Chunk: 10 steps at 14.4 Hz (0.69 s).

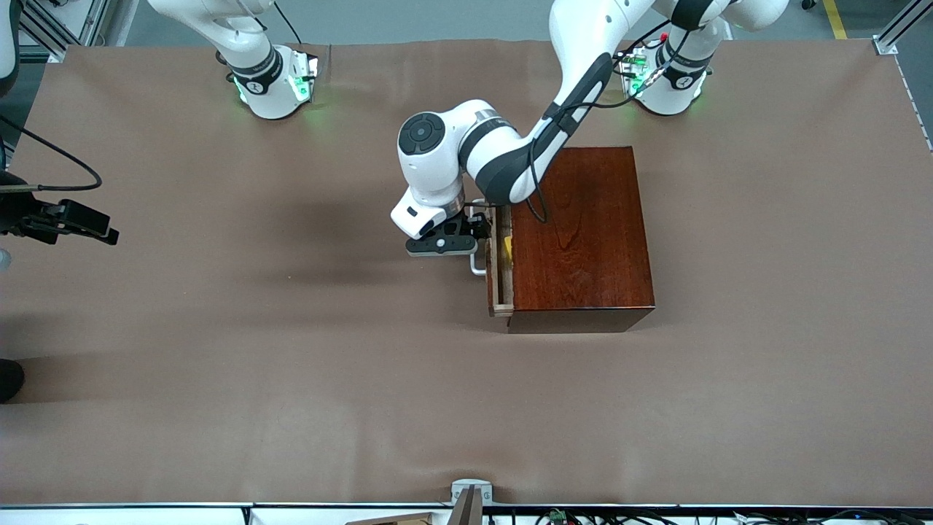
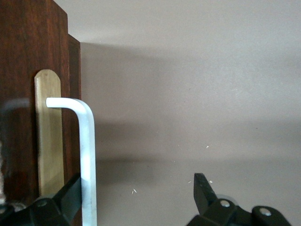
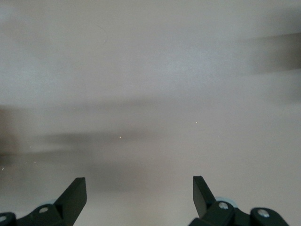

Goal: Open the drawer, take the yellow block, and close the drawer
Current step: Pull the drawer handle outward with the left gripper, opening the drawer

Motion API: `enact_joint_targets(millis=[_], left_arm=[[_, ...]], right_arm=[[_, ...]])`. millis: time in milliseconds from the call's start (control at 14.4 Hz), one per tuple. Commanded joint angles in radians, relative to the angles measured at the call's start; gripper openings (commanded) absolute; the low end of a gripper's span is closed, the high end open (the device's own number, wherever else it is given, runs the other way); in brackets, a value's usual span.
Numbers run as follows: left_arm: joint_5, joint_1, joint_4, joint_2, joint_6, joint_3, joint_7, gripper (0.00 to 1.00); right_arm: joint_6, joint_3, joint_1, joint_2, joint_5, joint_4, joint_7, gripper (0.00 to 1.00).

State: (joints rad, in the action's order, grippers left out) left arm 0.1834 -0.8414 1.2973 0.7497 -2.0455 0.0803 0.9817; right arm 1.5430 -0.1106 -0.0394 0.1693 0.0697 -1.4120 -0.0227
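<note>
Dark reddish-brown wooden box [image 1: 583, 237] sits mid-table on the brown table cover [image 1: 291, 379], toward the left arm's end. Drawer [image 1: 501, 266] pulled out a small way from the box face that points to 9 o'clock in the front view; light tan rim shows as a narrow strip along that face. Yellow block [image 1: 507, 248] is inside the drawer, only a thin sliver visible in the gap, roughly mid-length of the strip, right against the box edge.

White U-shaped handle [image 1: 477, 255] sticks out at 9 o'clock from the drawer front. Left gripper [image 1: 474, 227] is at the handle, arm coming from its base at 1 o'clock and bending over the box top. In the left wrist view the jaws stand apart: one finger [image 2: 70, 195] touches or overlaps the white bar [image 2: 87, 160], the other finger [image 2: 204, 190] is well apart from it over bare table cover. Not clamped on the bar. Tan handle plate [image 2: 49, 136] shows against the dark wood.

Right gripper [image 1: 80, 222] waits at 9 o'clock near the table edge, over the cover at the right arm's end. Right wrist view: fingers [image 3: 75, 195] spread wide, nothing between them.
</note>
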Motion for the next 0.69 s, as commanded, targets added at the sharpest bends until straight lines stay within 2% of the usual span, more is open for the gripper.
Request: enact_joint_targets(millis=[0, 624], left_arm=[[0.007, -0.010, -0.030, 0.023, -0.025, 0.019, 0.025, 1.00], [-0.009, -0.024, -0.030, 0.025, -0.068, 0.024, 0.049, 1.00]], right_arm=[[-0.001, 0.009, 0.006, 0.001, -0.005, 0.002, 0.014, 1.00], [-0.001, 0.009, 0.007, 0.001, -0.005, 0.002, 0.014, 1.00]])
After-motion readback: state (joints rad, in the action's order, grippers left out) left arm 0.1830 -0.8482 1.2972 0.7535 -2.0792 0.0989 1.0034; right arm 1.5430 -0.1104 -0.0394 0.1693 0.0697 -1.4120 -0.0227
